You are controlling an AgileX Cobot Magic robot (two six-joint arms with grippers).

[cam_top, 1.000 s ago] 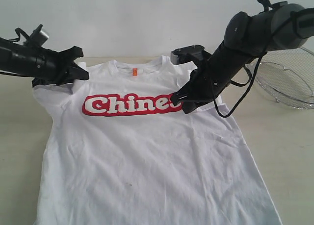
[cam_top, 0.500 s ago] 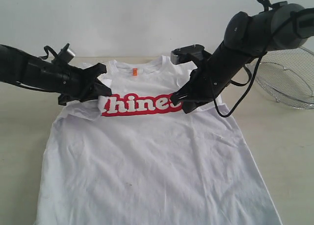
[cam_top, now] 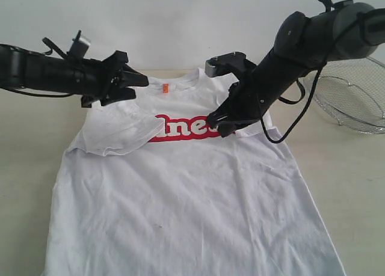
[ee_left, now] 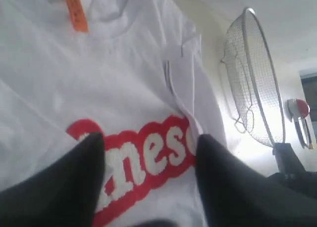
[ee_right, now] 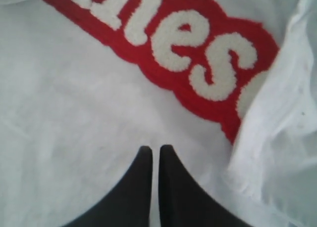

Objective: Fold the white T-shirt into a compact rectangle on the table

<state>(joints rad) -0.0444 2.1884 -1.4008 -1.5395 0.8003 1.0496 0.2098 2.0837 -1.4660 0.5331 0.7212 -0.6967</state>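
**While the left claw (cam_top: 135, 82) hangs released, one sleeve (cam_top: 117, 134) lies folded across the white T-shirt (cam_top: 180, 204)**

Spread chest-up on the pale surface (cam_top: 24, 186), the white T-shirt fills the middle of the exterior view, and its hem runs off that view's near edge. The sleeve on the left side is turned inward over the chest. It hides the first letters of the red word (cam_top: 186, 128), so only "nes" and part of another letter show.

The left claw hovers over the shoulder beside the collar (cam_top: 168, 79) and its orange tag (cam_top: 165, 88). Its fingers (ee_left: 64, 182) are spread wide with nothing between them. The right claw (cam_top: 218, 124) is clenched, its fingertips (ee_right: 143, 160) together and low over the cloth just below the word's far end. There a fold of white cloth (ee_right: 277, 138) overlaps the last letter, and no cloth shows between the tips.

Bare surface lies open along both side edges of the shirt. A wire basket (cam_top: 355, 101) sits toward the back on the right, apart from the shirt.
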